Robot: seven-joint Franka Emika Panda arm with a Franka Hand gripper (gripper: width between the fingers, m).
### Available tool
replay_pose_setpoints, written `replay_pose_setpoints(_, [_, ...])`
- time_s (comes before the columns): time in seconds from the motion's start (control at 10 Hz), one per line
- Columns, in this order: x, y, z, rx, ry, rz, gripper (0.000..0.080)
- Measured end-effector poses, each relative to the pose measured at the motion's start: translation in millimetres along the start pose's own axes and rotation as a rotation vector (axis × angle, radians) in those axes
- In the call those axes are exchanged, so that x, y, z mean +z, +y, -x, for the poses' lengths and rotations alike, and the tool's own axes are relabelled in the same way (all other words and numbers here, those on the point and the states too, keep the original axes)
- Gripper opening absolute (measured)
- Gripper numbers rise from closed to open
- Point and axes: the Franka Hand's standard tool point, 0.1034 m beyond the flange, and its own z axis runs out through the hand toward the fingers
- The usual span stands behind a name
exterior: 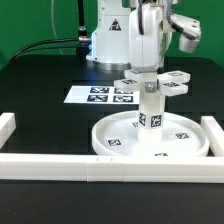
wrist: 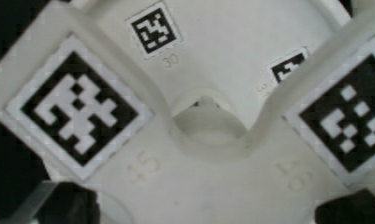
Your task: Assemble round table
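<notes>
1. The black table (exterior: 40, 90) carries the rimmed round disc (exterior: 108, 142) near its front.
2. The marker board (exterior: 100, 95) lies flat behind it.
3. White border rails (exterior: 60, 165) edge the front and sides.

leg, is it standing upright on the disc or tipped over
Upright: the exterior view shows the leg vertical at the middle of the round disc, the cross-shaped foot piece at its top.

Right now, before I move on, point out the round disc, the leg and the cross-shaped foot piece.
round disc (exterior: 130, 129): exterior view, bare floor.
leg (exterior: 150, 106): exterior view, mid shaft.
cross-shaped foot piece (wrist: 202, 125): wrist view, central hub.
</notes>
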Motion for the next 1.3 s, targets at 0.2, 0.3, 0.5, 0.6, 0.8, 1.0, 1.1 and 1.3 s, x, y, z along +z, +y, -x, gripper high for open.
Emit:
replay_pose_setpoints(0.2, [-13.9, 1.2, 8.0, -0.015, -0.019, -0.007, 0.0647])
replay_pose_setpoints(0.3, [-20.0, 0.8, 10.4, -0.046, -0.025, -0.013, 0.0647])
replay_pose_setpoints(0.5, [-16.3, 1.8, 9.8, -0.087, -0.021, -0.009, 0.0649])
replay_pose_setpoints(0.6, [-16.2, 1.9, 10.1, -0.101, -0.021, -0.009, 0.0649])
replay_pose_setpoints(0.8, [-16.7, 1.4, 10.5, -0.337, -0.019, -0.011, 0.0649])
replay_pose_setpoints(1.0, [-19.1, 1.7, 20.2, -0.558, -0.019, -0.013, 0.0649])
replay_pose_setpoints(1.1, [-19.6, 1.4, 21.7, -0.638, -0.021, -0.016, 0.0649])
replay_pose_setpoints(1.3, [-18.4, 1.5, 20.3, -0.758, -0.019, -0.015, 0.0649])
